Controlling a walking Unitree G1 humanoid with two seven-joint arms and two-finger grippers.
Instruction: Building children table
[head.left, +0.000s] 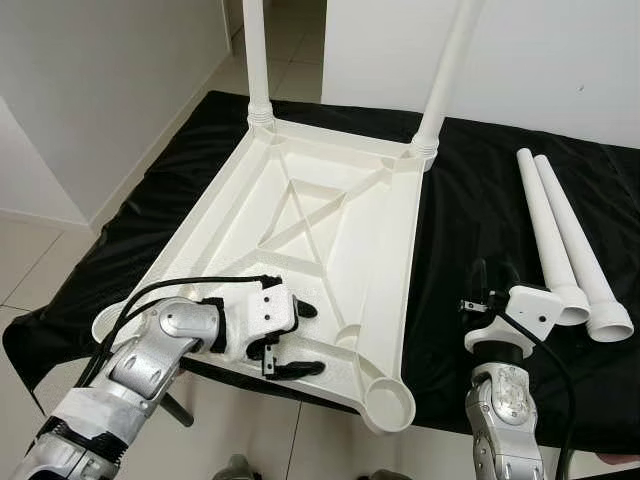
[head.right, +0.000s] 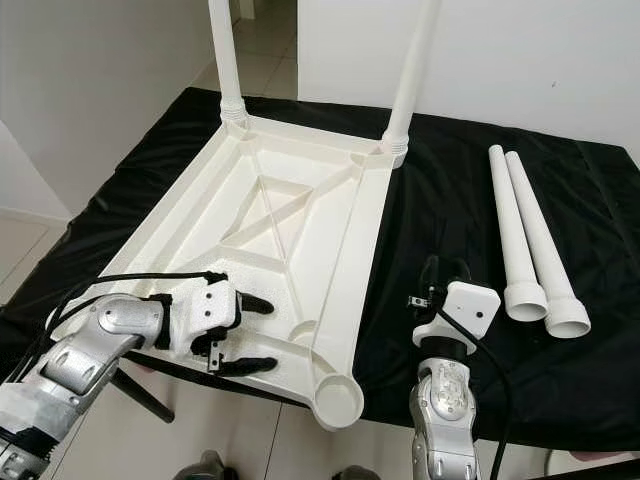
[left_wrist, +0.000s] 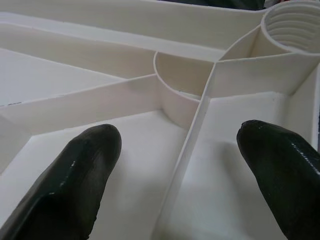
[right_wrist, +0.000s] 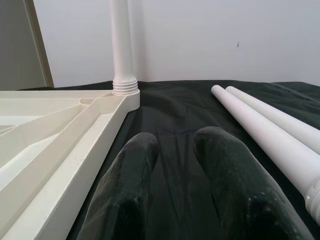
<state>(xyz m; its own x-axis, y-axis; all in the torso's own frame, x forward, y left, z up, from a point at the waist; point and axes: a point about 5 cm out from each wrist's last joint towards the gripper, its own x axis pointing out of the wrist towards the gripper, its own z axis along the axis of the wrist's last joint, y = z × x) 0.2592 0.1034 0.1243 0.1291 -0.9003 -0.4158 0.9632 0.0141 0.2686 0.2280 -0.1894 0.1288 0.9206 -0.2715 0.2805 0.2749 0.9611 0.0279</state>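
At the left, the left gripper (head.left: 290, 340) hovers low over the near end of the upturned white tabletop (head.left: 300, 240), its two black fingers (left_wrist: 75, 180) spread wide and holding nothing; in the left wrist view they straddle a thin rib of the underside, with the empty threaded socket (left_wrist: 292, 27) ahead of them at the near right corner of the top. The tabletop lies upside down on the black cloth (head.left: 470, 210) that covers the work surface, and two legs (head.left: 255, 60) already stand screwed into its far corners, while the near right socket (head.left: 388, 400) waits open and the near left corner is hidden behind the arm. Further right, the right gripper (head.left: 492, 285) hovers clear of the cloth between the tabletop's right edge and the two loose legs (head.left: 565, 235), its fingers nearly closed with only a slim gap and nothing between them. Those loose legs lie side by side, touching, to the right of that gripper; their long axes run from the far side toward the robot, with the wide threaded ends nearest it and just beside the gripper's wrist. The right arm is clearly the nearer one, but the likely next move is the left gripper turning the tabletop straight, while the right gripper stays still.
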